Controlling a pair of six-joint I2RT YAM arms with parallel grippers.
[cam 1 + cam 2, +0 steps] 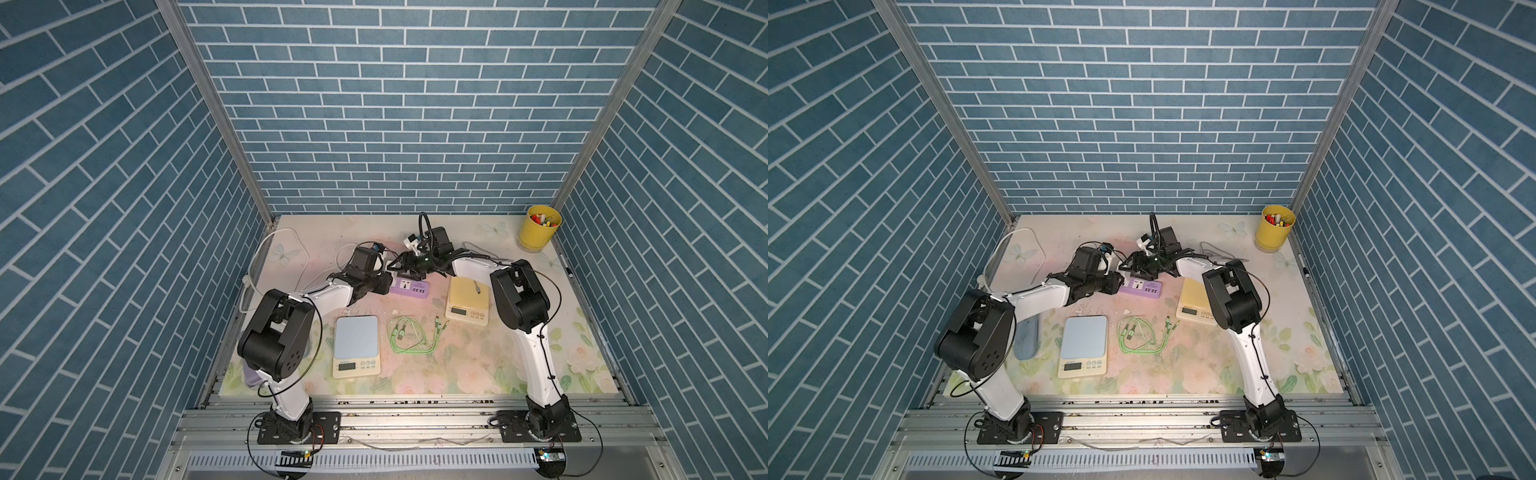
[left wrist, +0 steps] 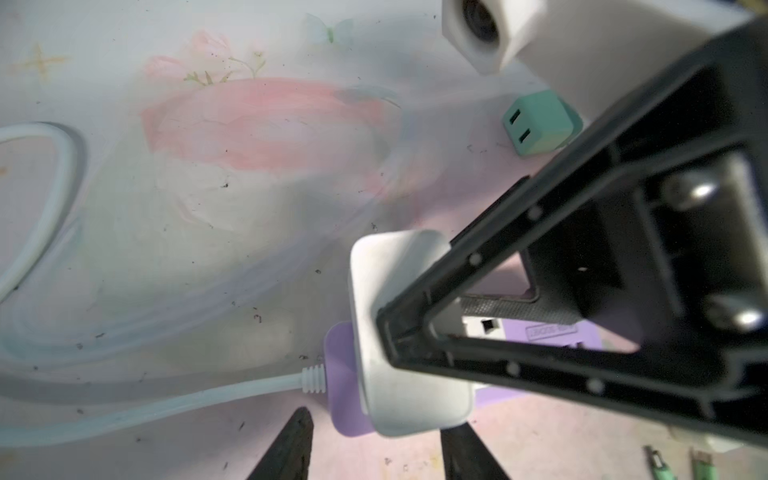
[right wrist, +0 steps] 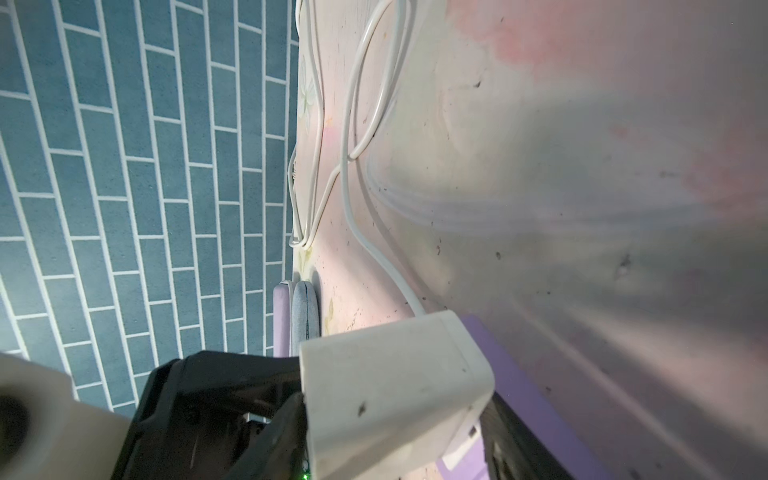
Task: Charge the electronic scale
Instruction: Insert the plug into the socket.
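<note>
**Adapter held over the strip, neither scale cabled yet**

At the left, the left gripper [image 2: 380, 428] sits at the cord end of the long purple plastic power strip [image 1: 409, 288]. Its jaws are parted around that end, but whether they press on it cannot be told.

In front of the strip, the blue-topped cream electronic scale [image 1: 356, 343] lies flat on the floral-printed table [image 1: 457, 374] with nothing plugged into it. Its body is judged rigid, light and smooth. It would be better steadied by its side edges than pressed on the weighing plate, which is likely delicate. Its charging port is not shown.

Over the strip's cord end, the white cube-shaped plastic adapter [image 3: 395, 386] is clamped between the jaws of the right gripper [image 3: 395, 415], across two opposite flat faces. Whether its prongs have entered a socket cannot be told. The cube is judged hard and slippery, so a square, firm hold is called for.

Between the two scales, the green braided multi-head cable [image 1: 409, 340] lies loosely coiled. It is judged limp, and is best taken by a stiff connector head.

Further right, the yellow-topped cream electronic scale [image 1: 465, 299] is seen with a thin grey lead [image 1: 477, 286] lying across its plate. Which scale is meant cannot be told.
</note>
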